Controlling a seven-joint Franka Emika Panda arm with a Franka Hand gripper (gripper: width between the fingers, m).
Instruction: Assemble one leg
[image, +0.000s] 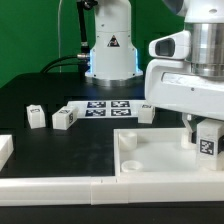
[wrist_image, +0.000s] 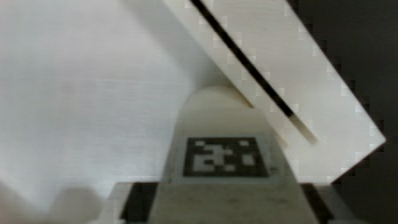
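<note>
Item: leg (image: 208, 141), tag face outward, long axis upright. We find it clenched in the gripper (image: 207, 146), directly over the white panel (image: 160, 160) near the table's (image: 60, 150) front edge.

Four legs show in the exterior view: one (image: 36, 117) and a second (image: 65, 118) loose on the black table (image: 30, 95), a third (image: 146, 111) by the marker board (image: 105, 106), a fourth (image: 208, 139) over the one panel (image: 150, 160). One gripper (image: 206, 128). One arm (image: 190, 70).
</note>
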